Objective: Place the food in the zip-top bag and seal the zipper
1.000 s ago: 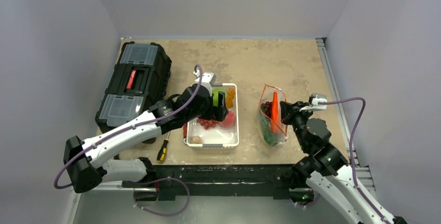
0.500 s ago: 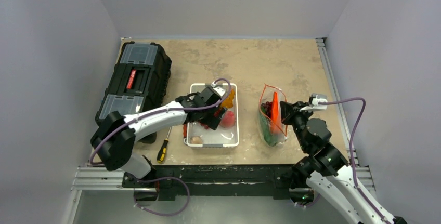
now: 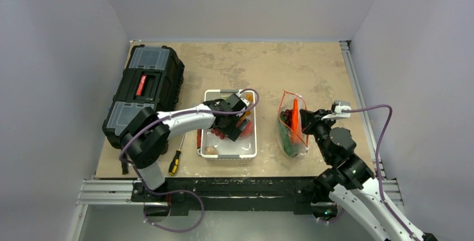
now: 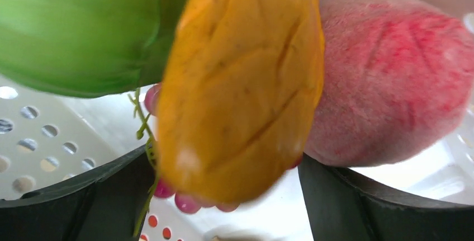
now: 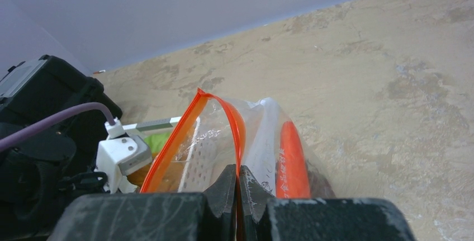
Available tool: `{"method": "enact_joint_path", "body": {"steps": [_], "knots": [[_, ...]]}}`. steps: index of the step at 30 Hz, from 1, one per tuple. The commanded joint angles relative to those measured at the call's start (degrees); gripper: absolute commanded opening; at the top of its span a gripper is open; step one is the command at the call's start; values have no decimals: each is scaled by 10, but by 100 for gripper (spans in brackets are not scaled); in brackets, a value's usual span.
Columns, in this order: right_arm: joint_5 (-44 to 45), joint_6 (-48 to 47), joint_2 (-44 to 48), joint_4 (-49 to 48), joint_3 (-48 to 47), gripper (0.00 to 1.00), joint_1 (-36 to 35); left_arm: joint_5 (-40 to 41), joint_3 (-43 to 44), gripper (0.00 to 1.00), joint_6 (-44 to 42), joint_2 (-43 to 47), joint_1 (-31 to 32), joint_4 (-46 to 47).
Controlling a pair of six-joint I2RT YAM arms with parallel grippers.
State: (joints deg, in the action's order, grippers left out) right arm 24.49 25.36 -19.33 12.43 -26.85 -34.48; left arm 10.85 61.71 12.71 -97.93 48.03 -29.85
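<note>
My left gripper [image 3: 232, 123] is down inside the white tray [image 3: 246, 152], open, with its jaws on either side of an orange-yellow food piece [image 4: 240, 84]. A pink peach [image 4: 391, 73] lies to its right and a green piece [image 4: 84, 28] to its upper left. Purple-red grapes [image 4: 184, 202] peek out underneath. The clear zip-top bag [image 3: 292, 129] stands right of the tray. It holds an orange carrot [image 5: 292, 157] with dark grapes and greens below. My right gripper [image 5: 238, 176] is shut on the red-orange zipper [image 5: 237, 123], and the mouth stands open.
A black toolbox [image 3: 145, 93] stands at the left of the table. A yellow-handled screwdriver [image 3: 175, 162] lies between it and the tray. A small brownish piece [image 3: 211, 150] sits in the tray's near left corner.
My left gripper has swung round and dropped lower into the tray among the food, and the arm has folded in closer. The right gripper and the bag have not moved.
</note>
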Motion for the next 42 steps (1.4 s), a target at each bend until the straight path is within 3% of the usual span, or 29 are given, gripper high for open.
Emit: {"method": "enact_joint_path", "body": {"steps": [1,6,13,20,34,42], "knots": [[-2,2,9,-13,-4,0,-1,-12,14,89,16,-26,-1,22],[-6,2,3,-19,-3,0,-1,-8,17,75,23,-33,-1,27],[-5,2,-3,-21,-4,0,-1,-18,-11,35,43,20,-1,32],[-7,3,-11,-25,-4,0,-1,-42,-63,15,59,123,-1,6],[-7,4,-13,-24,-3,0,-1,-105,-65,7,108,344,-1,-43],[-5,3,-15,-22,-3,0,-1,-268,-17,6,231,380,-1,81]]}}
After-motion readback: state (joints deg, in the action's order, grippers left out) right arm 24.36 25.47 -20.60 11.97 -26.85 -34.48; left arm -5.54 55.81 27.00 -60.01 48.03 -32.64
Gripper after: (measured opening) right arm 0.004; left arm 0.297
